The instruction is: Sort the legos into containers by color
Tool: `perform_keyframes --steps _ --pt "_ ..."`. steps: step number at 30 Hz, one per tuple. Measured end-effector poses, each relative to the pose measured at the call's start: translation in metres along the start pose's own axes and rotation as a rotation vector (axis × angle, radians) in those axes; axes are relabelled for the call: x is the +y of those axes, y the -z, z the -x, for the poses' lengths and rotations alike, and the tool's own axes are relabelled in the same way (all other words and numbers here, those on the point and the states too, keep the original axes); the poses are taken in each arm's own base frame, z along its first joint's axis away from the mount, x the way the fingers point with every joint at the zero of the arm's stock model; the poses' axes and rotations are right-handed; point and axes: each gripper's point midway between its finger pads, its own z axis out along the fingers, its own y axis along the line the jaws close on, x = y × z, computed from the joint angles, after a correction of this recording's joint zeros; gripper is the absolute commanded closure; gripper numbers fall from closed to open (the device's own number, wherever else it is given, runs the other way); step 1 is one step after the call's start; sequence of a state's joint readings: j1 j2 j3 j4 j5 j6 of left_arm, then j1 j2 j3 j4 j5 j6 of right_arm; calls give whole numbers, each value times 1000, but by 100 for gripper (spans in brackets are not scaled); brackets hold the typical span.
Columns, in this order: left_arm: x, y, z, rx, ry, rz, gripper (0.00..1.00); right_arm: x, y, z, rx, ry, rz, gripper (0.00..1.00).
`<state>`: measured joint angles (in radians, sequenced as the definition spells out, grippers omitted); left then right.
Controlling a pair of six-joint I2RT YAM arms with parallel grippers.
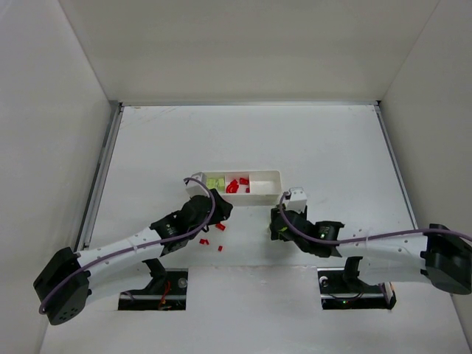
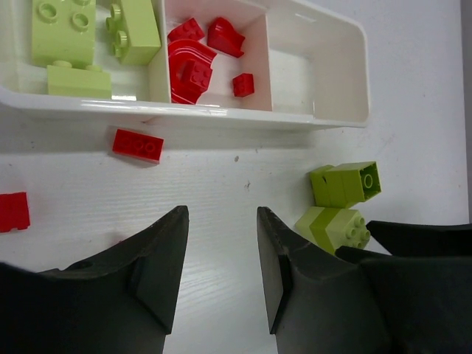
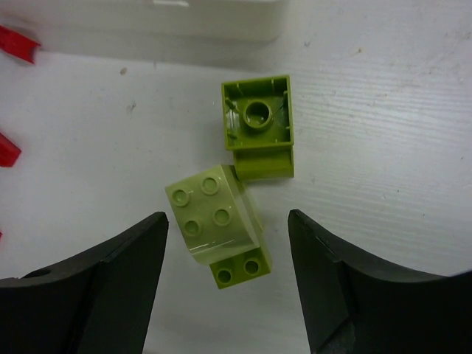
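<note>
Locate the white tray (image 1: 265, 177) at the middle of the table (image 1: 332, 140), with its long side running left to right. Its left compartment holds yellow-green bricks (image 2: 63, 29) and its middle compartment holds red bricks (image 2: 192, 63). The left gripper (image 1: 220, 212) is positioned on the near side of the tray's left end. In its wrist view you see its fingers (image 2: 158, 273) set moderately apart, with only bare table between them, so they hold nothing. A loose red brick (image 2: 138, 144) lies on the table just beside the tray's near wall, and a second red brick (image 2: 13, 212) lies at the left edge of that view. In the top view, scattered red pieces (image 1: 220, 248) lie on the near side of the left gripper. The right gripper (image 1: 276, 220) is positioned on the near side of the tray's right end. Its fingers (image 3: 324, 273) are spread wide and grip nothing. Between them lies a pale green brick (image 3: 210, 210), studs up and tilted, resting against a darker green piece (image 3: 240, 271); neither finger touches it. Just beyond it, an upturned green brick (image 3: 258, 133) shows its hollow underside and touches the pale brick at one corner.
</note>
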<state>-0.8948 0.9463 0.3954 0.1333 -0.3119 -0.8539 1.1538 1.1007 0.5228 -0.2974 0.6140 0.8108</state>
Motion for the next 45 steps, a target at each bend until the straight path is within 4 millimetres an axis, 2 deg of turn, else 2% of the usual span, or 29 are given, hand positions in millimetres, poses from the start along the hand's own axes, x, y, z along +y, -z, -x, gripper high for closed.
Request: perform_keyframes --steps 4,8,15,21,25,30,34,37,40,45 --pt "-3 0 2 -5 4 -12 60 2 -4 -12 45 26 5 34" --pt "-3 0 3 -6 4 -13 60 7 -5 -13 51 29 24 40" --pt "-6 0 5 -12 7 -23 59 11 -8 -8 35 33 38 68" --pt "-9 2 8 -20 21 -36 57 13 -5 -3 21 21 54 75" --pt "-17 9 26 -66 77 -82 55 32 12 21 -33 -39 146 76" --pt "-26 28 64 -209 224 -204 52 79 26 79 -136 -182 333 76" --pt "-32 48 92 -322 342 -322 51 105 27 125 -211 -307 457 77" --pt "-37 57 105 -364 414 -390 50 111 21 151 -244 -411 522 77" --pt "-40 57 110 -363 465 -425 50 113 17 172 -263 -511 585 77" --pt "-43 49 109 -332 532 -460 49 126 18 190 -258 -644 708 77"
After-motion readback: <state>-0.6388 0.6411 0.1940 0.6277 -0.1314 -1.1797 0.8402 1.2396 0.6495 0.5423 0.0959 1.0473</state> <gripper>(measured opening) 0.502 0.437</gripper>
